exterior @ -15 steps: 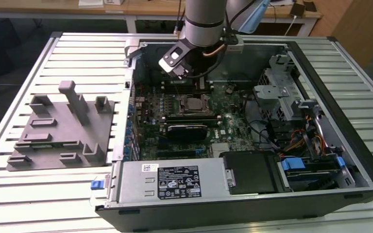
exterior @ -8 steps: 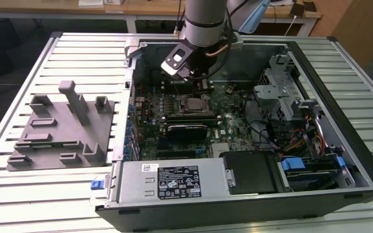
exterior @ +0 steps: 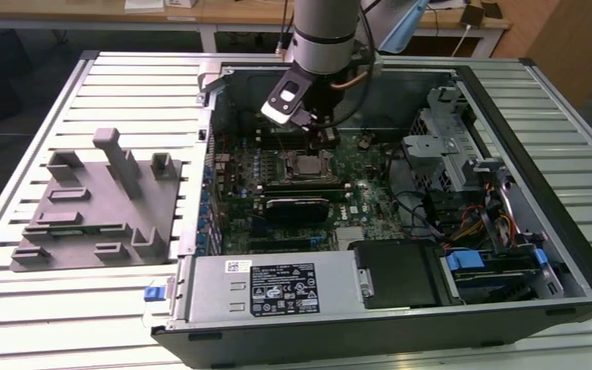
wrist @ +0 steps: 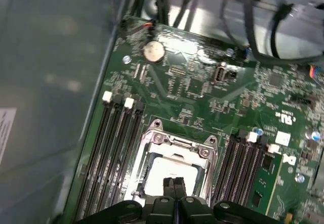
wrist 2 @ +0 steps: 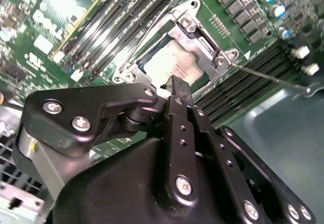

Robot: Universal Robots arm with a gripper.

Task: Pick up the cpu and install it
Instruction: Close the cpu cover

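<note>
The cpu, a pale silvery square, lies flat inside the metal socket frame on the green motherboard. My gripper hangs inside the open computer case, just above the socket. In both wrist views its two black fingers are pressed together with nothing between them. The gripper is shut, its tips over one edge of the cpu. Whether they touch the chip I cannot tell.
Memory slots flank the socket on both sides. A thin metal lever sticks out from the frame. A black finned block, a power supply and a drive cage fill the case. A grey tray lies at the exterior view's left.
</note>
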